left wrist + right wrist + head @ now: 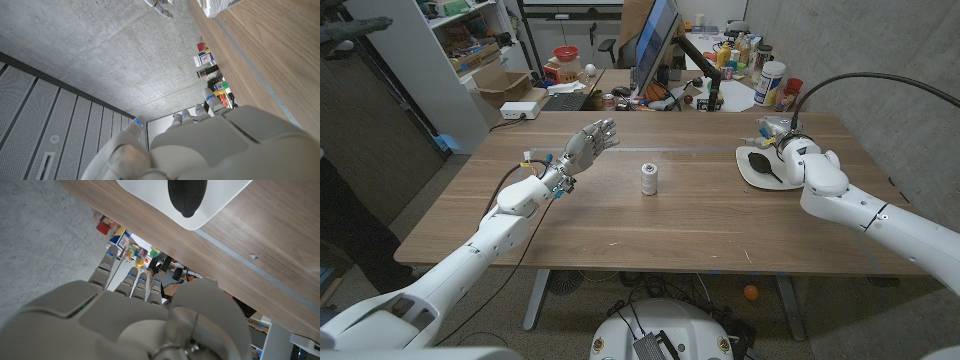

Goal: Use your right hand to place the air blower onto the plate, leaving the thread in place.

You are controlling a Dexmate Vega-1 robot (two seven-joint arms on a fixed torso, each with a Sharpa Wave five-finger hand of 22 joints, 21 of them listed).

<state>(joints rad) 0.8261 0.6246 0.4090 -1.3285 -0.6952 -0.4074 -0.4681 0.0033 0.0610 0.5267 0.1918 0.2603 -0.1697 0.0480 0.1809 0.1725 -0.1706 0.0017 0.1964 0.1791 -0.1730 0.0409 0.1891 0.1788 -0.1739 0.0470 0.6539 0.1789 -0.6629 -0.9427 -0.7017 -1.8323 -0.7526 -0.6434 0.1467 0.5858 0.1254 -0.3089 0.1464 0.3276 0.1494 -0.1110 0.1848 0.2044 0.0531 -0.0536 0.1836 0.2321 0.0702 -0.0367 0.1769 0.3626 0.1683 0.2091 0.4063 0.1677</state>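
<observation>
The black air blower (pixel 761 162) lies on the white plate (pixel 748 174) at the table's right side; the right wrist view shows its bulb (pixel 187 195) on the plate (pixel 227 202) too. My right hand (pixel 781 137) hovers at the plate's far right edge, just beyond the blower, with its fingers (pixel 141 282) stretched out and holding nothing. A white spool of thread (pixel 649 179) stands upright at the table's middle. My left hand (pixel 584 148) is raised to the left of the spool, fingers spread and empty.
Beyond the table's far edge are a monitor (pixel 655 42), a keyboard (pixel 565 99), cans, bottles (pixel 769 83) and cardboard boxes (pixel 502 88). A black cable (pixel 865 82) arcs over the right arm. Bare wood lies between the spool and the plate.
</observation>
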